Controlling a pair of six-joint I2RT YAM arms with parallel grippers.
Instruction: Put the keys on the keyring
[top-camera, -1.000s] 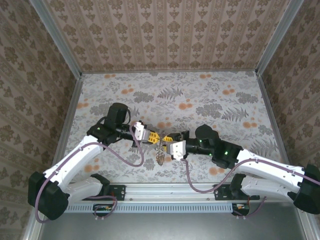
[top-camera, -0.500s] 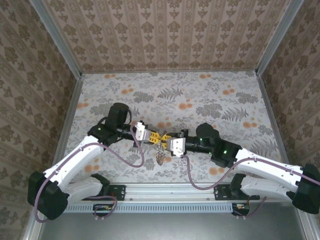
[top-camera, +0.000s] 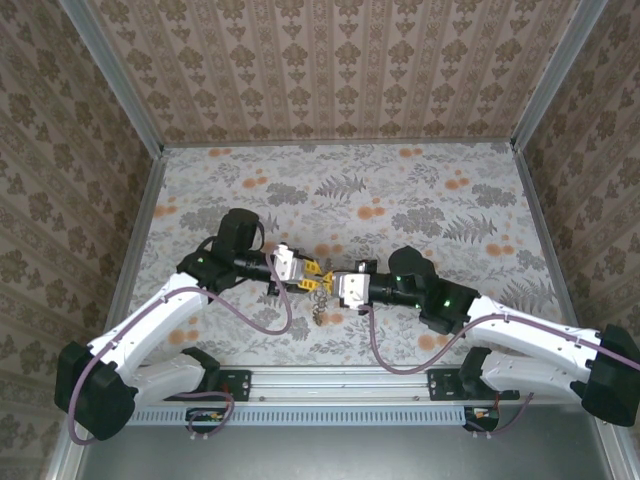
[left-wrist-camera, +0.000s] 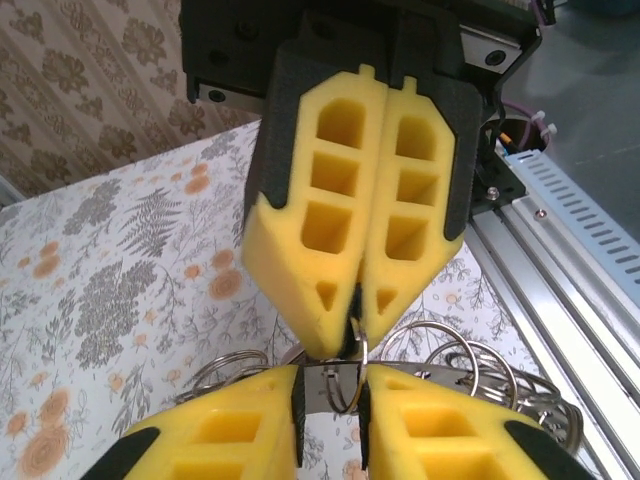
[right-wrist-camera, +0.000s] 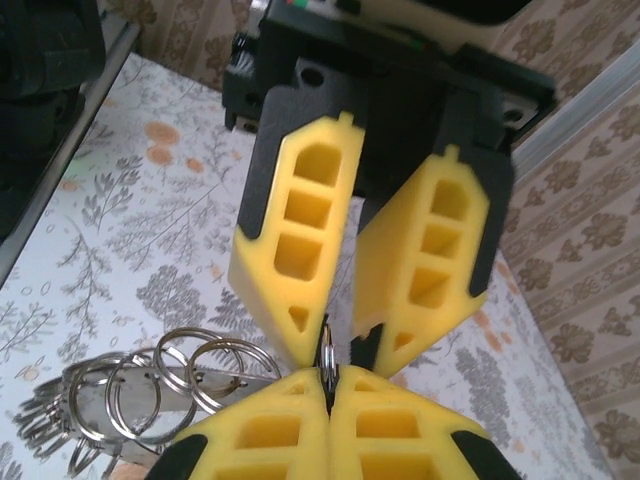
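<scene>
The keyring here is a bunch of silver split rings (right-wrist-camera: 150, 390) (top-camera: 318, 303) strung on a flat metal key piece (right-wrist-camera: 85, 395), hanging between the two grippers. My right gripper (right-wrist-camera: 328, 385) is shut on one small ring (right-wrist-camera: 327, 350), pinching it flat at the fingertips. My left gripper (left-wrist-camera: 330, 400) faces it tip to tip, jaws a narrow gap apart and straddling that same ring (left-wrist-camera: 346, 410). The flat metal piece (left-wrist-camera: 314, 389) runs across just beyond the left fingertips. From above, the left gripper (top-camera: 312, 272) and right gripper (top-camera: 328, 283) meet over the near-centre of the table. No purple or tan pieces are visible.
The floral tablecloth (top-camera: 400, 190) lies flat inside patterned walls. A grey aluminium rail (top-camera: 340, 380) with the arm bases runs along the near edge. Purple cables (top-camera: 265, 318) loop beside both arms.
The right gripper has closed, its tips still facing the left gripper's. The ring bunch still hangs right under the two tips.
</scene>
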